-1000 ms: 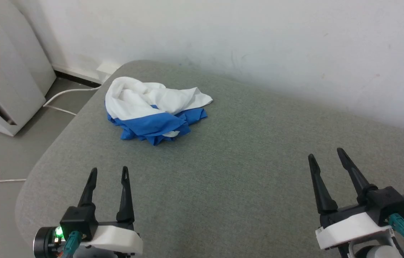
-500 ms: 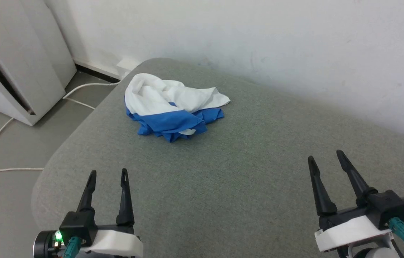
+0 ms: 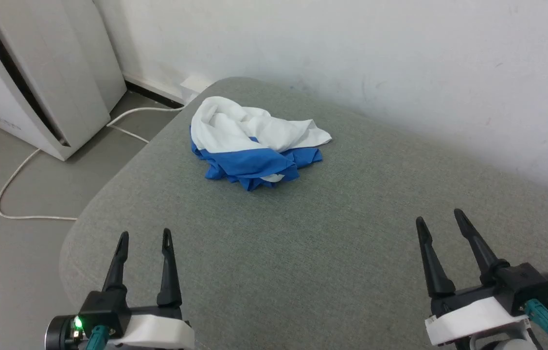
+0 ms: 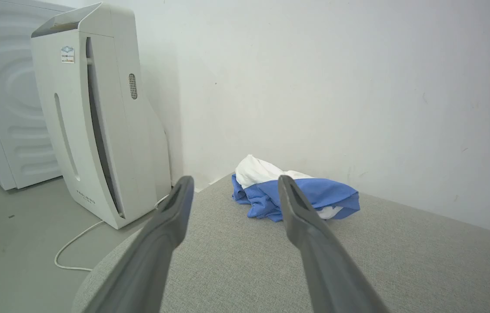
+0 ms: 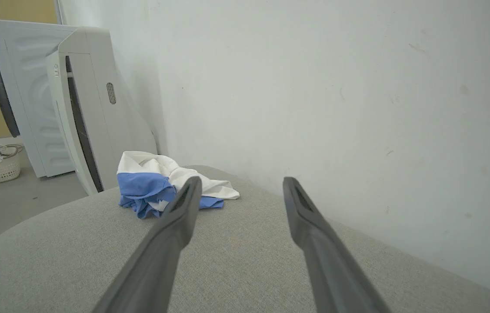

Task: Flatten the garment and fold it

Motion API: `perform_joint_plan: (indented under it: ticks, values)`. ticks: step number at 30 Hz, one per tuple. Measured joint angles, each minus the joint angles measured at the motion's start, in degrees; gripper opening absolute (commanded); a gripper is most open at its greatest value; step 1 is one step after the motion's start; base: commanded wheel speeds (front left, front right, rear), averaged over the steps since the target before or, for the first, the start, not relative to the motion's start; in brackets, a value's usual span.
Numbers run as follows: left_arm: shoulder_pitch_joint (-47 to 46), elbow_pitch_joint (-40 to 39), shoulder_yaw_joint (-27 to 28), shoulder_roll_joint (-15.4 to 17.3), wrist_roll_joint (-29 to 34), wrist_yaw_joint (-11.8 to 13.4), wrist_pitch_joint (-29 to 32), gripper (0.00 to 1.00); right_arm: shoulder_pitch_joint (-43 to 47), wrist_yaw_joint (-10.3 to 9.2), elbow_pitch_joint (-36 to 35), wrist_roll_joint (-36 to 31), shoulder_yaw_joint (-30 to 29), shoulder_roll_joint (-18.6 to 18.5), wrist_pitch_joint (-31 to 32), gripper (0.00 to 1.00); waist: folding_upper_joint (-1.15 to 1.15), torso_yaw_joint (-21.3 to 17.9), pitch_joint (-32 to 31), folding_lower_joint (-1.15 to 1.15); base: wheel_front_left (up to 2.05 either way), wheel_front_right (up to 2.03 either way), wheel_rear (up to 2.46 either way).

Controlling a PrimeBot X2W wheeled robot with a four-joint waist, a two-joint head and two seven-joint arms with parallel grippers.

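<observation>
In the head view, the garment (image 3: 254, 146), a white and royal-blue T-shirt, lies crumpled at 11 o'clock on the grey cloth-covered tabletop (image 3: 303, 262), near its far-left rounded edge. The left gripper (image 3: 145, 233) at 7 o'clock and the right gripper (image 3: 438, 216) at 4 o'clock hover empty, fingers apart, well apart from the heap.

In the left wrist view, the heap (image 4: 331, 198) sits beyond the fingertips toward 1 o'clock, blue folds in front.

In the right wrist view, it (image 5: 140, 182) lies at 10 o'clock.

The reach probably comes first. Pinch two separate edges and draw the cloth toward the tabletop's middle, away from the drop.
</observation>
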Motion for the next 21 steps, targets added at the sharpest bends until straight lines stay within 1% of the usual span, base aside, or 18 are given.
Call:
perform_joint_plan:
  ticks: [7, 17, 21]
  values:
    - [0.01, 0.04, -0.16, 0.00, -0.64, 0.16, -0.01, 1.00, 0.20, 0.00, 1.92, -0.37, -0.31, 0.01, -0.04, 1.00, 0.00, -0.18, 0.25, 0.00, 0.00, 0.00, 0.00]
    - [-0.01, 0.35, -0.29, 0.00, -1.14, 0.21, -0.04, 1.00, 0.14, 0.00, 0.96, -0.74, 0.62, 0.01, -0.04, 1.00, 0.00, -1.04, 1.32, 0.00, 0.00, 0.00, 0.00]
    - [-0.89, 1.59, 0.10, 0.16, -0.85, -0.99, -0.04, 1.00, -0.47, -0.01, -0.14, -1.74, 2.45, 0.02, -0.04, 1.00, 0.00, -2.34, 2.35, 0.00, 0.00, 0.00, 0.00]
